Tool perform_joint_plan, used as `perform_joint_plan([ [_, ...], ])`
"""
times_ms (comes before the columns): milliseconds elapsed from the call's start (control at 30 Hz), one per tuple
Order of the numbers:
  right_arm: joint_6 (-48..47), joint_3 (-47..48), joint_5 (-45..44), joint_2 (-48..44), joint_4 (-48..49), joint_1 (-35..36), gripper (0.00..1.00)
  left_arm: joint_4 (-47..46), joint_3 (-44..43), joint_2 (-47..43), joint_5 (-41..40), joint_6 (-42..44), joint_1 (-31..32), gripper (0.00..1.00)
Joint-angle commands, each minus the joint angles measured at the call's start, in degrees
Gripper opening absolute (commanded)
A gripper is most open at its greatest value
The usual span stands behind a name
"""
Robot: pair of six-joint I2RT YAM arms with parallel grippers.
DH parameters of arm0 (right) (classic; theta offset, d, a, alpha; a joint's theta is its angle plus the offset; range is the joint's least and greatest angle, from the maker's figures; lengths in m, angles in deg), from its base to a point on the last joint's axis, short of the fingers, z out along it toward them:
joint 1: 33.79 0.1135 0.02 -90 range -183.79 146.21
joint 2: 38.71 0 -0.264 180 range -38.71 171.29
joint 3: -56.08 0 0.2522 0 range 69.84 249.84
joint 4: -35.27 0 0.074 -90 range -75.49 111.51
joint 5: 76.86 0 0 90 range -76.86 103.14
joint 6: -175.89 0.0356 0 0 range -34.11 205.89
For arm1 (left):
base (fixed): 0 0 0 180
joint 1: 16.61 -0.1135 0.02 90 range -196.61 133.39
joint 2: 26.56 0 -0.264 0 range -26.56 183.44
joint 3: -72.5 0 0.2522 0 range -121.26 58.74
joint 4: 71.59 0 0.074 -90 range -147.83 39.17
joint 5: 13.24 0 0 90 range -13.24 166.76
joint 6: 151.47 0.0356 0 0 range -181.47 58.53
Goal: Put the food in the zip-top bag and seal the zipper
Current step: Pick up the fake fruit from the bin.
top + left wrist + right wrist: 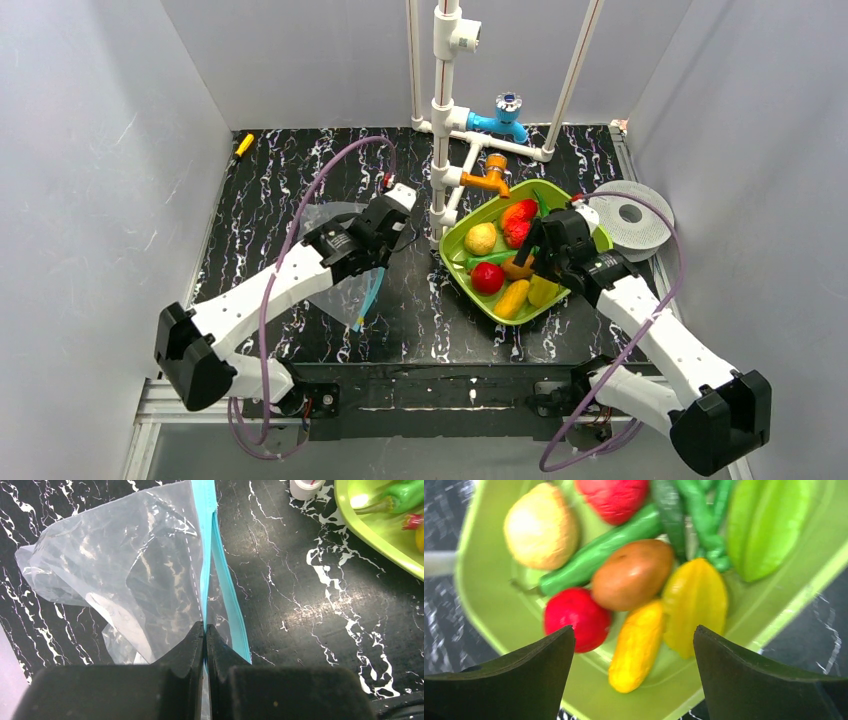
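Note:
The clear zip-top bag [120, 565] hangs from my left gripper over the black marbled table, left of centre [325, 255]. Its light-blue zipper [206, 540] [368, 300] runs straight away from my left gripper [205, 626], which is shut on that strip; the strip's end hangs below the arm. The food sits in a lime-green tray [489, 605]: a red round fruit [574, 619], a brown one [632, 573], a long yellow piece [636, 645], a yellow starfruit [694, 605], green chillies [599, 555] and more behind. My right gripper [634, 630] hovers open just above them [530, 262], holding nothing.
A white pipe stand [440, 120] with a blue tap [505, 112] and an orange tap [488, 180] rises behind the tray [452, 245]. A grey disc [632, 213] lies at the right. A small yellow object [244, 144] rests far left. White walls enclose the table.

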Motion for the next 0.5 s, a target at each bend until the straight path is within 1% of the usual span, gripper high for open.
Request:
perform_joint_plan([
  [0, 5.87, 2.01, -9.52, 1.91, -7.39, -2.92, 0.94, -2.43, 3.03, -6.25, 1.07, 1.69, -0.14, 0.0],
  [67, 5.6, 3.54, -10.24, 3.32, -9.8, -3.15, 0.92, -4.13, 5.09, -7.9, 1.72, 1.28, -0.15, 0.0],
  [133, 6.0, 4.74, -10.59, 4.86, -12.31, -3.17, 0.92, -2.87, 4.87, -8.66, 2.07, 0.95, -0.06, 0.0],
  [333, 3.82, 6.11, -11.52, 11.52, -12.45, -3.33, 0.95, -4.15, 6.61, -12.5, -0.22, 1.39, -0.06, 0.0],
  [433, 1.64, 7.63, -10.63, 15.94, -11.11, -3.33, 0.94, -3.88, 6.28, -12.02, 1.34, 1.26, -0.01, 0.0],
  [467, 0.96, 8.18, -10.25, 17.54, -10.8, -3.33, 0.92, -3.71, 6.02, -11.77, 1.84, 1.15, -0.06, 0.0],
])
